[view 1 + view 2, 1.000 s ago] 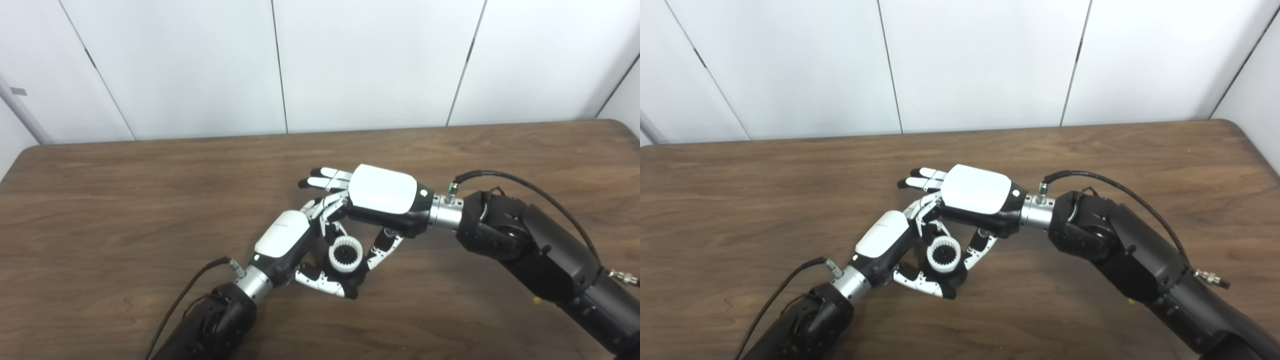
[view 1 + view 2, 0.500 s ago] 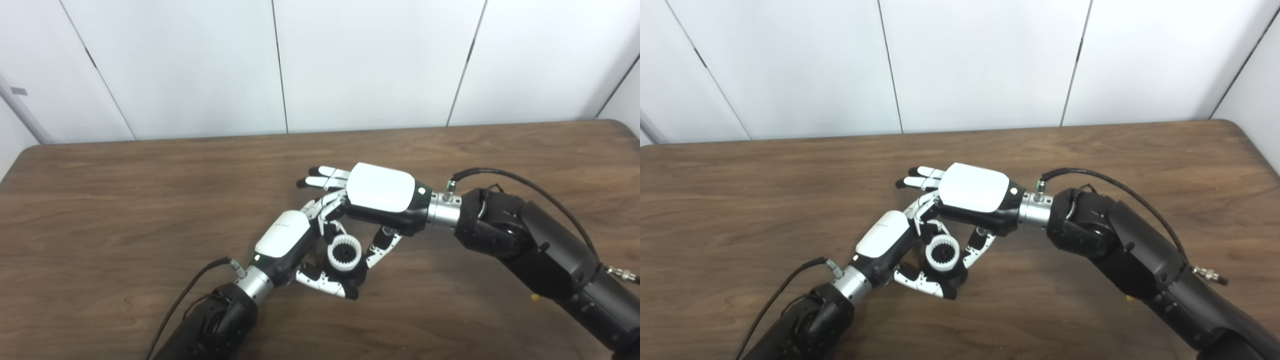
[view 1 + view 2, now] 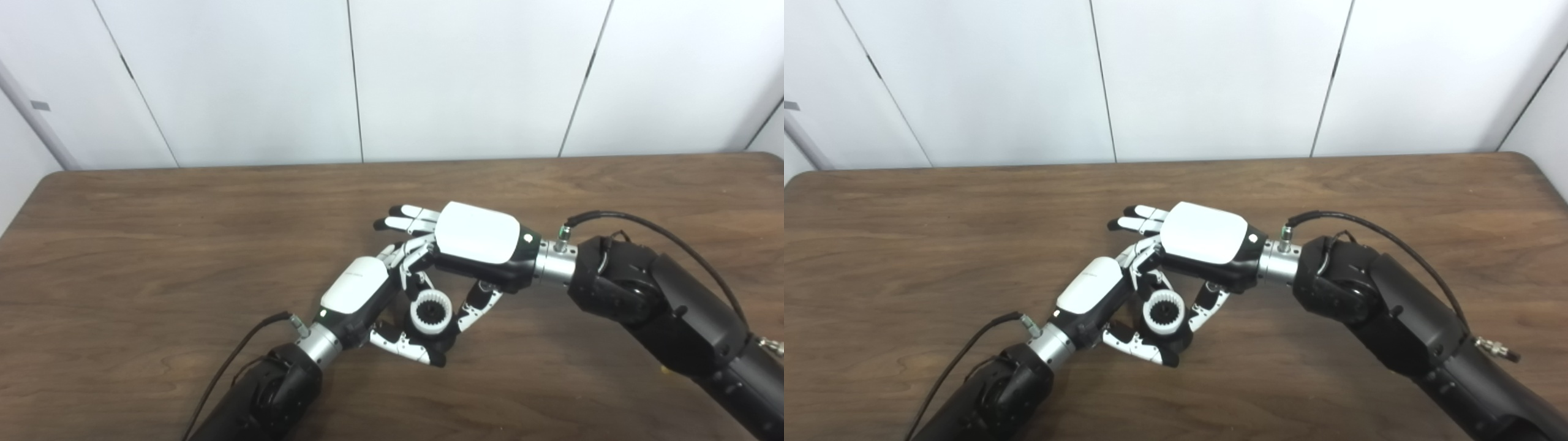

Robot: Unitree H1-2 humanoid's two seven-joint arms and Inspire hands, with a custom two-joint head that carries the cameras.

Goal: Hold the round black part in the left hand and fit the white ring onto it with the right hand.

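My left hand [image 3: 360,295] is shut on the round black part [image 3: 431,311], low over the middle of the table. The toothed white ring [image 3: 418,323] sits around that part, which shows dark through the ring's hole. The left thumb curls under it. My right hand [image 3: 479,240] hovers palm-down just above. Its thumb [image 3: 476,306] presses the ring's right side and a bent finger [image 3: 417,277] comes down at the ring's far left, so it pinches the ring. The other right fingers [image 3: 404,218] stretch out flat to the left. How deep the ring sits is hidden.
The brown wooden table [image 3: 153,245] stretches around both hands, its back edge against a white panelled wall [image 3: 459,73]. Black cables [image 3: 245,343] loop off both wrists. A tiny yellow speck [image 3: 663,369] lies by the right forearm.
The whole picture has shifted a little to the right and tilted slightly, so the camera moved. Both hands keep the same hold on the ring and the black part.
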